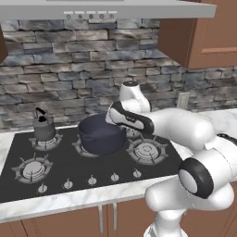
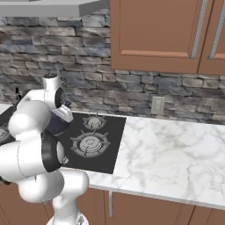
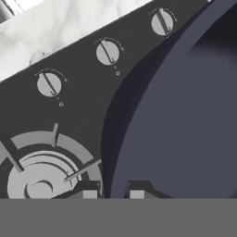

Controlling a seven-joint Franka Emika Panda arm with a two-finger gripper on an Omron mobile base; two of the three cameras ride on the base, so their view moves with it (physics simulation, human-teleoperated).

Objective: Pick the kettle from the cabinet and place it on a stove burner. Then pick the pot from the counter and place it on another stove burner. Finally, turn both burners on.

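Observation:
The dark blue-black pot [image 1: 101, 135] sits low over the middle burner of the black cooktop [image 1: 18, 152]; I cannot tell whether it rests on the grate. My gripper [image 3: 113, 192] is at the pot's right rim, one fingertip [image 3: 88, 190] outside the wall and the other inside, shut on the rim of the pot [image 3: 185, 120]. The small grey kettle [image 1: 44, 127] stands upright on the back left burner. Free burners lie at the front left [image 1: 32, 169] and the right [image 1: 147, 150]. Three front knobs [image 3: 107, 52] show beside the pot.
The white marble counter [image 2: 176, 151] runs to the right of the cooktop. Brown wall cabinets [image 2: 158, 35] with shut doors hang above it, and a wall outlet [image 2: 157, 104] sits on the stone backsplash. The range hood [image 1: 106, 9] overhangs the stove.

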